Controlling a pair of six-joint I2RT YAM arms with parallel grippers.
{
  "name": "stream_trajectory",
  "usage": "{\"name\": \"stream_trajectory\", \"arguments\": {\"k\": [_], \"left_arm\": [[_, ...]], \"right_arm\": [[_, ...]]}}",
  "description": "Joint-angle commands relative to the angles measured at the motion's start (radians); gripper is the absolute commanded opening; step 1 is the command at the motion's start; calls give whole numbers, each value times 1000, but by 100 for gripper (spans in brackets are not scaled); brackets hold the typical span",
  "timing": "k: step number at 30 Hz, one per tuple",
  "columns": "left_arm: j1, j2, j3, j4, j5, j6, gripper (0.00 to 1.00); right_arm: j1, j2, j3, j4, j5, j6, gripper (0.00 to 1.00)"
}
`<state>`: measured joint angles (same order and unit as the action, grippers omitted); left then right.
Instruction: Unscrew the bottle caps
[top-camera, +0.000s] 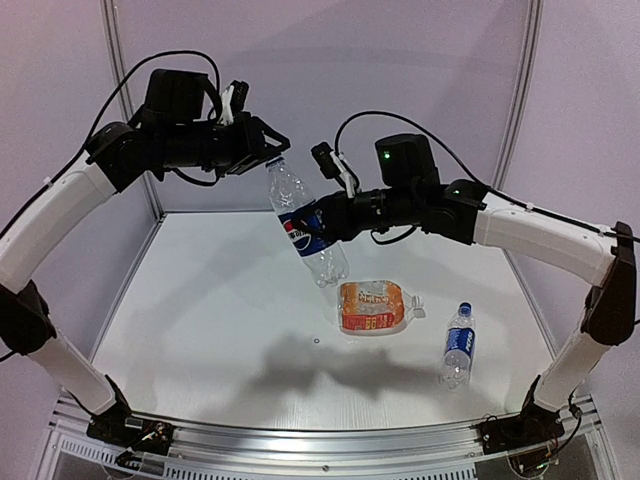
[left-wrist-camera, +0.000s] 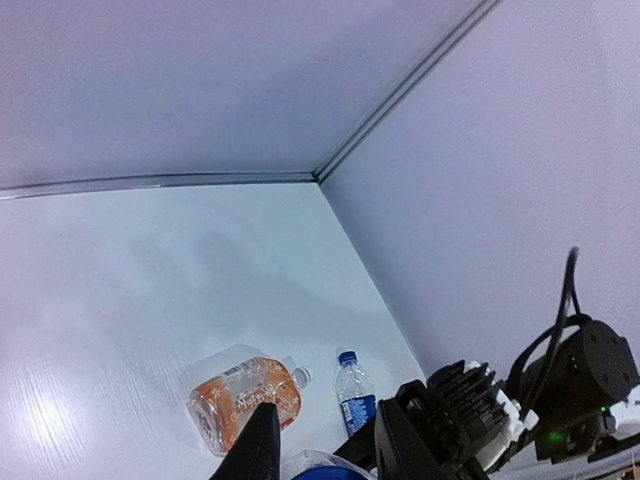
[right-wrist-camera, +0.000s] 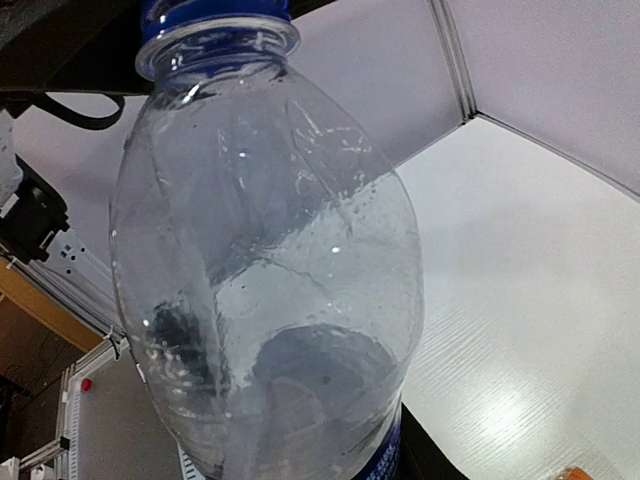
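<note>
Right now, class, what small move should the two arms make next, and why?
Probably the left gripper should rotate to start loosening the blue plastic screw cap. It is shut on that cap, while the right gripper grips the clear blue-labelled plastic bottle by its middle, in the air.

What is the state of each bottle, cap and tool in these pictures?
Pepsi bottle: in the air, tilted.
Pepsi cap: on the neck.
left tool: shut on the Pepsi cap.
right tool: shut on the Pepsi bottle at its label.
orange-labelled bottle: lying on its side.
whitish cap: on the orange-labelled bottle.
small blue-labelled bottle: lying on its side.
blue cap: on the small blue-labelled bottle.
</note>
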<state>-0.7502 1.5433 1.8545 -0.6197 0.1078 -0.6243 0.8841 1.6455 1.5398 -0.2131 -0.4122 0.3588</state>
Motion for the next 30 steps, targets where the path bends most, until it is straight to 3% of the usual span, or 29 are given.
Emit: {"name": "stream_trajectory", "arguments": {"k": [1,11,17,23,30], "left_arm": [[-26,18,38,-125,-80,-83,20],[-27,53,110,-183,-135,-154,56],[-26,25,101,-151,-145,-87,72],[6,-47,32,-109,-131,38,78],[107,-142,-130,100,150,97,78]], "right_arm": [[-13,50,53,-60,177,3,35],[-14,75,85,-120,238,-55,35],[-13,76,82,-124,226,-71,36],[-14,71,84,-106,167,-82,36],[-14,48,67,-19,-43,-60,37]]}}
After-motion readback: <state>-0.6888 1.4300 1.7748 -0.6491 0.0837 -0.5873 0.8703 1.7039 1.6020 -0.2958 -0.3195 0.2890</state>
